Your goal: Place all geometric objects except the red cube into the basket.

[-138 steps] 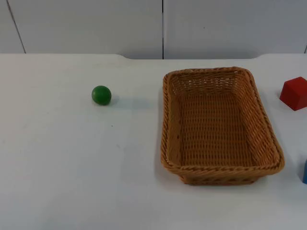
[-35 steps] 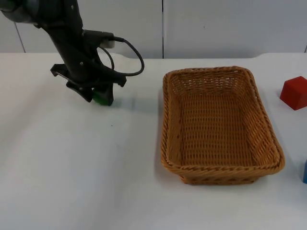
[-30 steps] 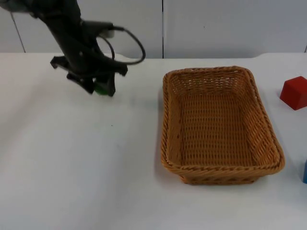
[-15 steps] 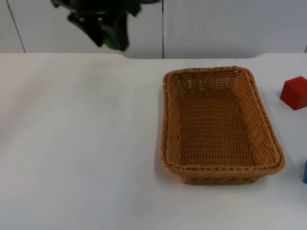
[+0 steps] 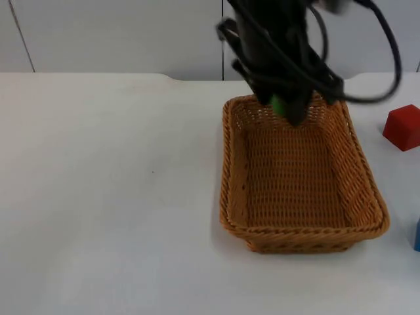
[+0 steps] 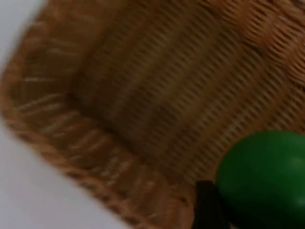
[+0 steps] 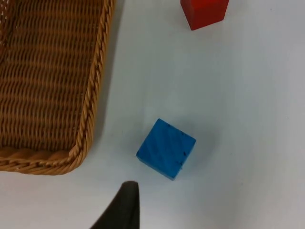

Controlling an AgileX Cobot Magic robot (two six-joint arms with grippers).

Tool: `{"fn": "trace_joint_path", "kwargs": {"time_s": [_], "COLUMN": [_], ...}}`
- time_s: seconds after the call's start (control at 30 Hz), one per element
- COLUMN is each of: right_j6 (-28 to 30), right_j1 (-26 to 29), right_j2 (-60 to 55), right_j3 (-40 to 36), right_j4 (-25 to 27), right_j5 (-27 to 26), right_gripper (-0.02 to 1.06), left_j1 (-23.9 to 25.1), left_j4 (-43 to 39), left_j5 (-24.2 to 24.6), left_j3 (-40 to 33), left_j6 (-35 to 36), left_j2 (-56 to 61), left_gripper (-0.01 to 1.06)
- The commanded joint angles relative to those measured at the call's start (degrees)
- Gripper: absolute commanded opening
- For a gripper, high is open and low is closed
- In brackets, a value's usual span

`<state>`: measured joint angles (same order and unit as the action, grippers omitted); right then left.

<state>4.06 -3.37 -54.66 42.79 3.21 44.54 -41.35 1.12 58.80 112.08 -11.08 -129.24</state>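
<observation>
My left gripper (image 5: 287, 108) hangs over the far end of the wicker basket (image 5: 225, 164), shut on the green ball (image 5: 281, 105). In the left wrist view the green ball (image 6: 264, 179) sits just above the basket's woven inside, near its rim (image 6: 71, 157). A blue cube (image 7: 166, 149) lies on the table right of the basket's near corner (image 7: 90, 105), a short way ahead of my right gripper (image 7: 123, 210), which waits above the table. The blue cube (image 5: 417, 235) is cut by the picture's right edge in the top view. The red cube (image 5: 402, 128) stands right of the basket.
The red cube (image 7: 204, 12) lies beyond the blue cube, with bare white table between them. The grey partition wall (image 5: 131, 33) closes the table's far side. Left of the basket the table top is open white surface.
The left arm closed on the green ball at the table's left, lifted it and carried it right; it now hangs over the basket's far end. Basket and cubes have not moved.
</observation>
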Motion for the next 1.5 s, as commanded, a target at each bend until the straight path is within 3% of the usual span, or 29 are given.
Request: {"fn": "trace_joint_path", "kwargs": {"time_s": [0.0, 0.2, 0.33, 0.43, 0.5, 0.53, 0.6, 0.9, 1.2, 1.3, 1.47], "right_j6": [0.5, 0.5, 0.5, 0.5, 0.5, 0.5, 0.5, 0.5, 0.5, 0.5, 0.5], "right_j1": [0.4, 0.4, 0.4, 0.4, 0.4, 0.4, 0.4, 0.4, 0.4, 0.4, 0.4], "right_j2": [0.0, 0.0, 0.0, 0.0, 0.0, 0.0, 0.0, 0.0, 0.0, 0.0, 0.0], "right_j3": [-0.1, -0.1, -0.1, -0.1, -0.1, -0.1, -0.1, -0.1, -0.1, -0.1, -0.1], "right_j4": [-0.4, -0.4, -0.4, -0.3, -0.3, -0.3, -0.3, -0.3, -1.0, -1.5, -1.5], "right_j5": [-0.5, -0.5, -0.5, -0.7, -0.7, -0.7, -0.9, -0.9, -0.9, -0.6, -0.3], "right_gripper": [1.05, 1.05, 1.05, 1.05, 1.05, 1.05, 1.05, 1.05, 1.05, 1.05, 1.05], "left_j1": [-1.4, -2.3, -2.3, -2.3, -2.3, -2.3, -2.3, -2.3, -1.9, -1.9, -1.2], "left_j4": [-0.8, -1.9, -1.9, -0.6, -0.1, -0.1, 0.1, 0.3, -0.1, -0.5, -0.6], "left_j5": [-0.8, -0.5, 0.2, 1.3, 2.2, 2.2, 3.3, 8.8, 10.5, 8.8, -0.5], "left_j3": [0.3, 0.3, 0.2, 0.2, 0.2, 0.2, 0.2, 0.3, -0.9, -4.5, -20.8], "left_j6": [0.7, 3.4, 4.0, 4.0, 4.0, 4.0, 4.0, 4.3, 5.4, 5.4, 5.6], "left_j2": [-2.2, -7.2, -9.1, -9.5, -9.5, -9.5, -9.2, -1.3, 7.1, 9.4, 16.1], "left_gripper": [0.0, 0.0, 0.13, 0.46, 0.77, 0.77, 1.03, 1.05, 1.05, 1.05, 1.05]}}
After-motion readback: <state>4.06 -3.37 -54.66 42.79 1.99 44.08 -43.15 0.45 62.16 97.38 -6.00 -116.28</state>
